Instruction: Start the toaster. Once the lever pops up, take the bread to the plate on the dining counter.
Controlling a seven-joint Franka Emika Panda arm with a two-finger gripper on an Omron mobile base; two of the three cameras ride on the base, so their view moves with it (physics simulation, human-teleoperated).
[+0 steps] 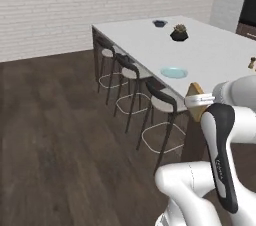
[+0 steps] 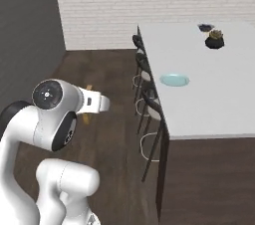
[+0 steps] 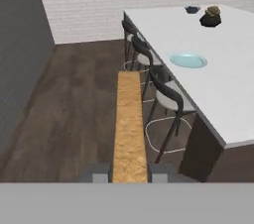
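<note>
Golden-tan bread (image 3: pixel 129 129) clamped edge-on in gripper (image 3: pixel 129 174), held over wood floor (image 3: pixel 74 109), well short of teal plate (image 3: pixel 188 60) on white table (image 3: pixel 223 84), stools (image 3: pixel 166 96) alongside.

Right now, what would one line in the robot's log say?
jaws: shut on bread, edge-on | plate: bare, on dining counter near stools | bread: not yet over counter

We see bare white counter (image 3: pixel 218 89) all around the plate (image 3: pixel 188 60). Stools (image 3: pixel 166 94) line its near edge; a small potted plant (image 3: pixel 211 16) and bowl (image 3: pixel 192 9) stand well beyond.
</note>
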